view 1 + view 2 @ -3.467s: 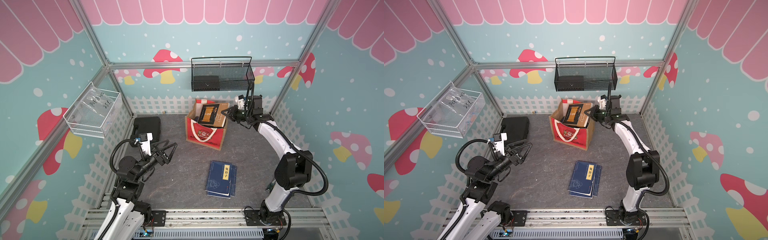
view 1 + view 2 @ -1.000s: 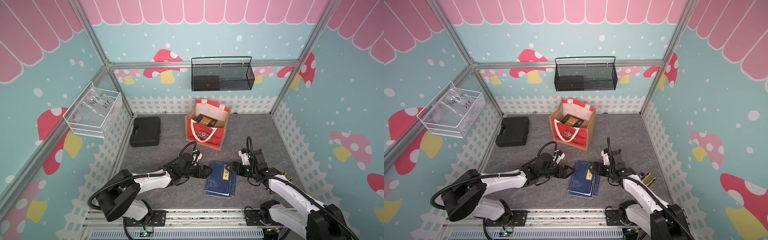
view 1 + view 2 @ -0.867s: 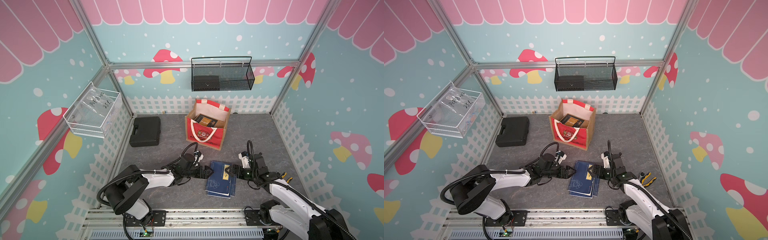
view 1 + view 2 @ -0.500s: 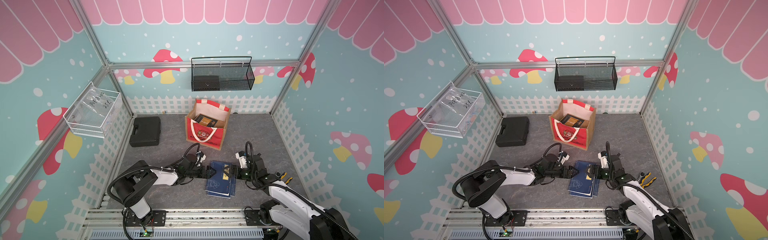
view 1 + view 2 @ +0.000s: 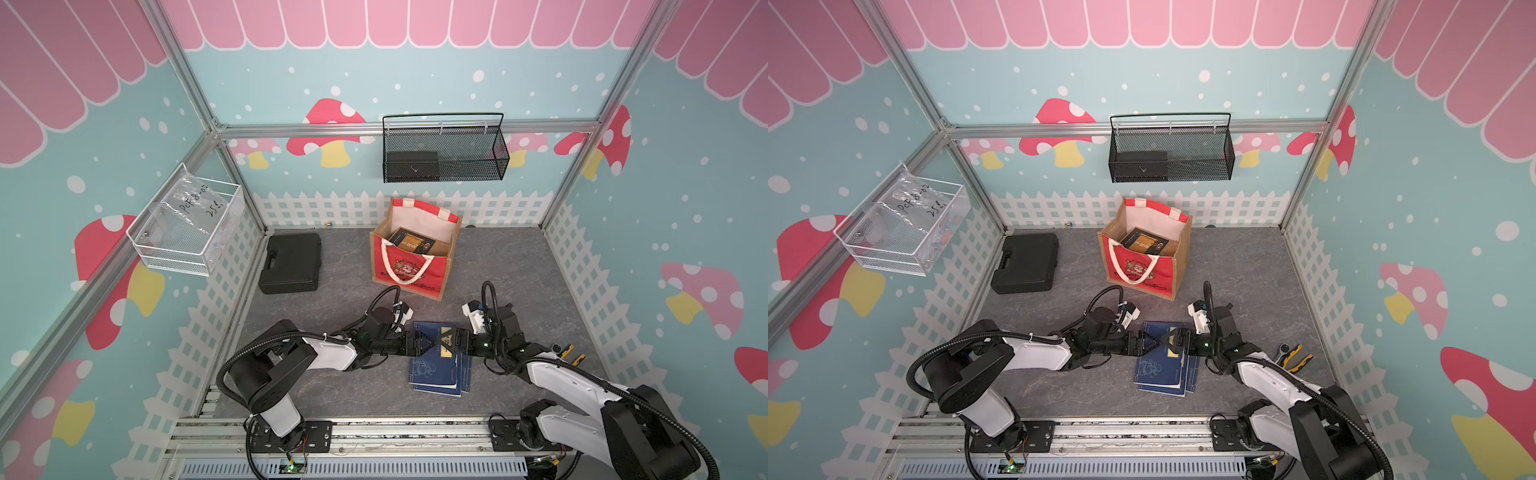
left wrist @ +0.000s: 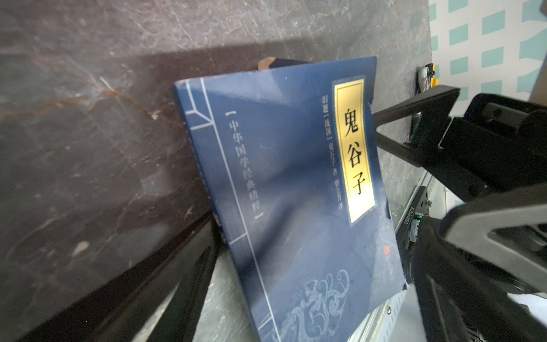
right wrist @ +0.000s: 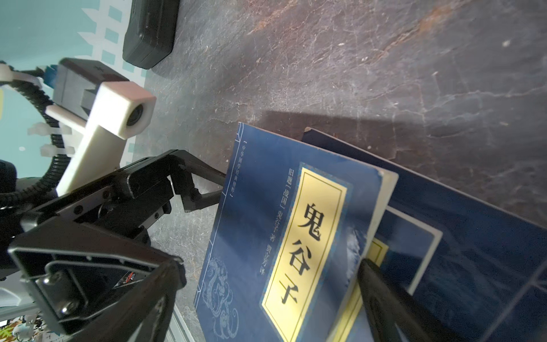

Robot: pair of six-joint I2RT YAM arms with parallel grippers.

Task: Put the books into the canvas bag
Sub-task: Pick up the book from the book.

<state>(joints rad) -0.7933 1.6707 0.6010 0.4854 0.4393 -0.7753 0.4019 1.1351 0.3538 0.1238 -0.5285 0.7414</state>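
Left wrist view is filled by the dark blue cover of the top book (image 6: 296, 192), and that closeness is the change. Both arms have come down in the last few seconds, the right one away from the canvas bag (image 5: 409, 270) and the left one out of its folded rest by the left edge of the bench (image 5: 332, 390).

In both top views the left pincer (image 5: 428, 343) and the right pincer (image 5: 448, 340) now face each other tip to tip over the far end of the books (image 5: 436, 374). This blue stack lies flat near the front edge, right of the middle. Both pincers are released, jaws spread wide, grasping nothing.

In the right wrist view one of the right pincer's fingers (image 7: 384, 296) touches the top book's open edge, while the left pincer's spread jaws stand against the spine side.

The bag stands upright toward the back edge, with a black-and-tan book (image 5: 411, 241) already inside. So one delivery looks finished and the next pick is beginning. Probably the two pincers work together to pry up the thin top book so that one can clench it. No book has left the stack yet.
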